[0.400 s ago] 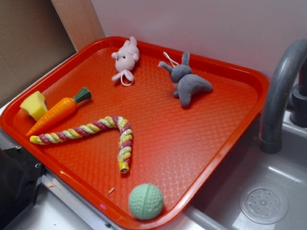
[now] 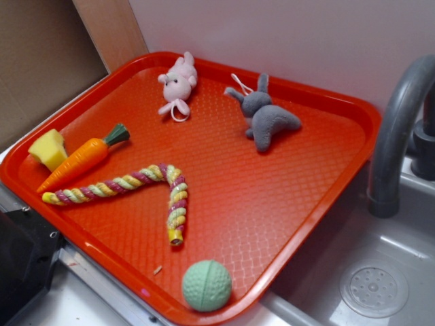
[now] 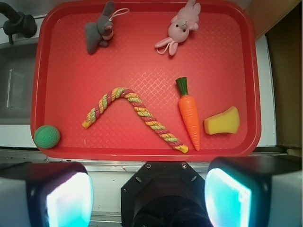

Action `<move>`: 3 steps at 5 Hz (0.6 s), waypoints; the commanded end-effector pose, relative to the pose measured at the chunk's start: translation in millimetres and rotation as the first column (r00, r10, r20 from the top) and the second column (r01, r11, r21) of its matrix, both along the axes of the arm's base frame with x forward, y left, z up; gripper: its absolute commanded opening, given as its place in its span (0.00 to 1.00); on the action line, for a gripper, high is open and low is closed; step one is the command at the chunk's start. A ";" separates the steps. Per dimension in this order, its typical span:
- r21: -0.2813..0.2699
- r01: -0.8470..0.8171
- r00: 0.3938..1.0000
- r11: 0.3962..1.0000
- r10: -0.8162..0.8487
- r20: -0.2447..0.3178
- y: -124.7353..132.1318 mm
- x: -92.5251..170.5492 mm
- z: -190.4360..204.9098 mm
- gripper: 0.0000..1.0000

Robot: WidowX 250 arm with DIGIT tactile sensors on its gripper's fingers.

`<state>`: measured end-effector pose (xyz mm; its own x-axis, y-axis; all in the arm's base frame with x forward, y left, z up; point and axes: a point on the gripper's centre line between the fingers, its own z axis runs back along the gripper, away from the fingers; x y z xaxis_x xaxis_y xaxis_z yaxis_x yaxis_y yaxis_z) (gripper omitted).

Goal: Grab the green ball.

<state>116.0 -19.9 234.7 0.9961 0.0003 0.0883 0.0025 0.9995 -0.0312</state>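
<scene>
Ball (image 2: 206,286), green, sits in a near corner of the red tray (image 2: 319,176), touching the rim and well apart from the rope (image 2: 136,187), carrot (image 2: 81,157) and plush toys. Gripper (image 3: 147,196) hangs above the tray's edge, fingers (image 3: 68,198) spread wide, holding nothing.

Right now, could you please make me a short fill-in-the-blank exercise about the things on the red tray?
1. The green ball lies in a ____ of the red tray.
2. The toy carrot lies between the rope toy and the yellow ____.
3. The plush toy beside the pink bunny is ____ in colour.
4. The hand's fingers stand ____, holding nothing.

Missing words: corner; sponge; grey; open
</scene>
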 end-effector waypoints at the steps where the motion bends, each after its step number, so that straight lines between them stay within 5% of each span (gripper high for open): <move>1: 0.080 0.414 0.904 0.907 -0.420 0.080 -39.4 59.1 -3.7 1.00; 2: 0.121 0.623 0.771 0.773 -0.633 0.073 -96.0 69.5 -17.6 1.00; 3: 0.136 0.798 0.590 0.588 -0.807 0.025 -146.9 46.8 -44.9 1.00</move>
<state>172.7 -158.1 182.4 0.5970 -0.7985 0.0777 0.7927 0.6020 0.0963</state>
